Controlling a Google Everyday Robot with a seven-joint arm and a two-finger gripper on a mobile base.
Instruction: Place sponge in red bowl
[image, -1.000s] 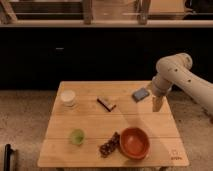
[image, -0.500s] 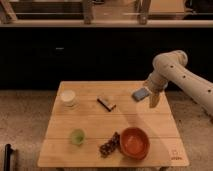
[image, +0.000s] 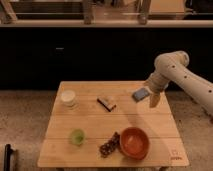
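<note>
Hanging over the far right part of the wooden table (image: 90, 120), the gripper (image: 154, 99) pointed downward at the end of the pale arm (image: 180, 75), which reached in from the right. Its fingers were spread wide and held nothing. The sponge (image: 141, 94), a small flat blue-grey block, lay just beside the gripper on its left, near the table's far right corner. Whether a finger touched the sponge's edge could not be made out.

That placement read as an approach: fingers opened so they could straddle the block, wrist turned down so the grasp could come from above. The gripper appeared offset a little to the right of the sponge, so a small shift toward it would likely be needed before closing.

The red bowl (image: 134, 142) stood empty at the near edge of the table, well apart from the sponge and almost straight in front of it, which would make for a short carry toward the camera. A dark packet (image: 109, 146) lay against the bowl's left side, and a small green cup (image: 76, 136) sat farther left. A white cup (image: 68, 97) and a dark brown bar with a light stripe (image: 106, 103) occupied the far half, to the left of the sponge and clear of the likely path to the bowl. The task seemed barely begun, with the sponge not yet lifted.
</note>
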